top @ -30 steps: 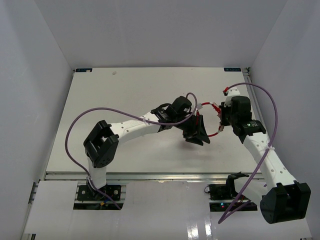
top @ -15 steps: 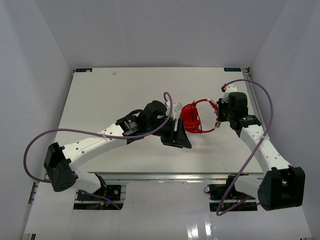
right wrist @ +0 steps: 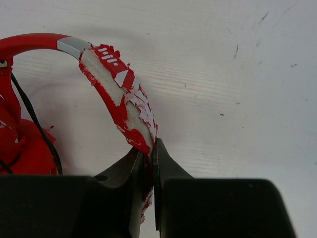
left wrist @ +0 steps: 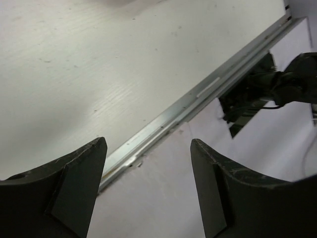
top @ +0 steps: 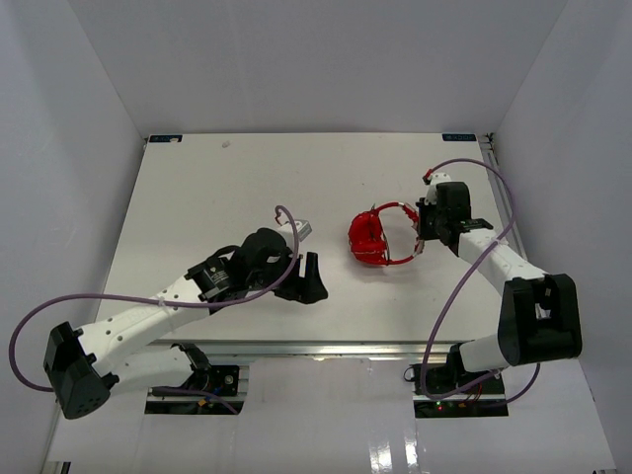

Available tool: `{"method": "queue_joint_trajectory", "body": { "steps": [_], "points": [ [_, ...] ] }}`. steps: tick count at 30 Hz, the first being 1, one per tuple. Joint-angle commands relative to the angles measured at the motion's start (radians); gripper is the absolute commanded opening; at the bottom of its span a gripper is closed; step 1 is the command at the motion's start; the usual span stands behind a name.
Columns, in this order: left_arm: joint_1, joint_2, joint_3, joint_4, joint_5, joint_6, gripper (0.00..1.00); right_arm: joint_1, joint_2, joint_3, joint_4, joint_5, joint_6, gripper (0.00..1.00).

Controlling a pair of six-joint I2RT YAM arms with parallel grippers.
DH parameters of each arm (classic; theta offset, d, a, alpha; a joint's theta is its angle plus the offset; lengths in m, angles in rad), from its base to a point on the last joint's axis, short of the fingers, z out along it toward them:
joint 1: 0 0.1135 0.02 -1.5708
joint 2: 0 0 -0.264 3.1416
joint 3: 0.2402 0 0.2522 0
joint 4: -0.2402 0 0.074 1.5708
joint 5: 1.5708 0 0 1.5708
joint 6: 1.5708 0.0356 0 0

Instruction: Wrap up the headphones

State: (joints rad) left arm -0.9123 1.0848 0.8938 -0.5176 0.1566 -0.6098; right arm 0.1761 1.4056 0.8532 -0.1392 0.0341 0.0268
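The red headphones [top: 373, 237] are held above the white table right of centre, ear cups together at the left, headband curving to the right. My right gripper [top: 422, 229] is shut on the headband, whose red covering is peeling off white padding [right wrist: 119, 94]. In the right wrist view the gripper [right wrist: 148, 148] pinches the headband's middle. The thin black cord [right wrist: 34, 124] runs down beside the red ear cup [right wrist: 20, 144]. My left gripper [top: 308, 281] is open and empty, left of the headphones near the table's front edge. In the left wrist view it [left wrist: 148, 183] holds nothing.
The table's metal front rail [left wrist: 198, 96] runs under the left gripper. Purple robot cables [top: 494, 247] loop over both arms. White walls close in the table on three sides.
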Motion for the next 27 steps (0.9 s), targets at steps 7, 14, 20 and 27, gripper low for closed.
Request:
{"method": "queue_joint_trajectory", "body": {
  "steps": [7,14,20,27],
  "points": [
    [0.003,-0.272,-0.221,0.159,-0.151,0.189,0.84,-0.007,0.105,0.059,0.087,-0.087,0.033,0.09],
    [0.003,-0.39,-0.27,0.131,-0.164,0.157,0.9,-0.034,0.146,0.087,0.056,-0.107,0.021,0.44],
    [0.003,-0.46,-0.29,0.134,-0.158,0.127,0.98,-0.099,0.063,0.09,0.0,-0.173,0.005,0.68],
    [0.003,-0.514,-0.274,0.14,-0.158,0.091,0.98,-0.107,-0.215,0.083,-0.178,-0.258,-0.219,0.97]
  ]
}}
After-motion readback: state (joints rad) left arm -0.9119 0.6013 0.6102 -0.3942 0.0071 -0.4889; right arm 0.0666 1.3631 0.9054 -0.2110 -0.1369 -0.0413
